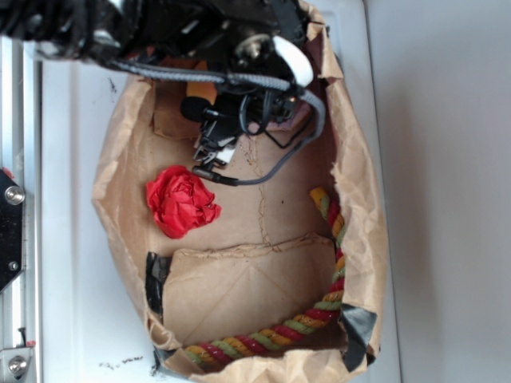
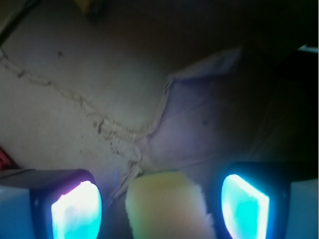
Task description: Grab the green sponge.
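The green sponge [image 2: 167, 209], a pale yellow foam block, lies on the brown paper floor between my fingers in the wrist view. My gripper [image 2: 160, 206] is open, and a gap shows between each glowing pad [image 2: 77, 211] and the sponge. In the exterior view the gripper [image 1: 211, 152] is low at the far end of the paper bag [image 1: 363, 199], and the arm hides part of the sponge there.
A red paper ball [image 1: 182, 201] lies on the bag floor just beside the gripper. A twisted red, yellow and green rope [image 1: 319, 311] runs along the bag's right and near walls. Black tape [image 1: 156, 279] patches the bag's left wall. A metal rail [image 1: 16, 239] runs down the left edge.
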Tool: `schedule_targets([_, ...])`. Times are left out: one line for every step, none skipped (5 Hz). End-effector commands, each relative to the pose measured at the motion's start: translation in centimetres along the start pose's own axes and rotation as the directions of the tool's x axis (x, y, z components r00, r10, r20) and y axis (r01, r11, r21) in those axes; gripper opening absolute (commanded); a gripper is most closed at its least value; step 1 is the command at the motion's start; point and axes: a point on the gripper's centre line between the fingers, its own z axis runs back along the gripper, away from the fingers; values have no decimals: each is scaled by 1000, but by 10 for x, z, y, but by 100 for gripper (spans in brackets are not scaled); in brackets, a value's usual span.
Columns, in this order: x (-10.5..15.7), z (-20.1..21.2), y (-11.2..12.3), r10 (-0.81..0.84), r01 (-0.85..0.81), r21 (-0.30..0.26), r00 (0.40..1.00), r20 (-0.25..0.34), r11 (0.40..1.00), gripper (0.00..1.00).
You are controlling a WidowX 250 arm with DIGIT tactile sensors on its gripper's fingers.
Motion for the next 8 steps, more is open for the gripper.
schedule_targets([4, -4, 16, -4, 5, 44, 1000, -19, 999, 100])
schedule_targets([-2, -8, -1, -6, 7, 45, 1000, -23, 999, 100])
schedule_targets([-1, -11, -6, -6, 8, 41, 999, -32, 999, 100])
schedule_targets([-3, -11, -8, 3, -1, 62, 999, -33, 998, 0])
schedule_targets([-1, -11, -6, 13, -11, 67, 999, -29, 998, 0])
schedule_targets([0, -12, -4, 24, -22, 72, 999, -28, 997, 0])
schedule_targets([1, -10, -1, 38, -37, 73, 999, -20, 997, 0])
schedule_targets([-9, 6, -26, 62, -62, 71, 998, 6, 995, 0])
